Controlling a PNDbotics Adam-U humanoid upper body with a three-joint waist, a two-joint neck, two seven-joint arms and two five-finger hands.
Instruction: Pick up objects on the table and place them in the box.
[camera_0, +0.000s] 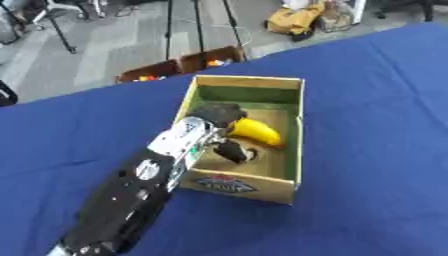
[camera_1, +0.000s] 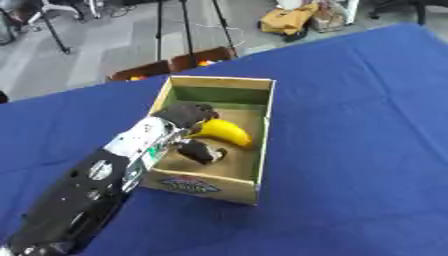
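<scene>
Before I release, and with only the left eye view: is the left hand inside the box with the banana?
Observer: Yes. The right eye view shows the left hand inside the box, fingers spread at the near end of the banana.
Operator: Is the right hand showing there?
Observer: No, the right hand shows in neither view.
Operator: Anything else in the box?
Observer: I see only the banana; here too the left hand hides part of the floor.
</scene>
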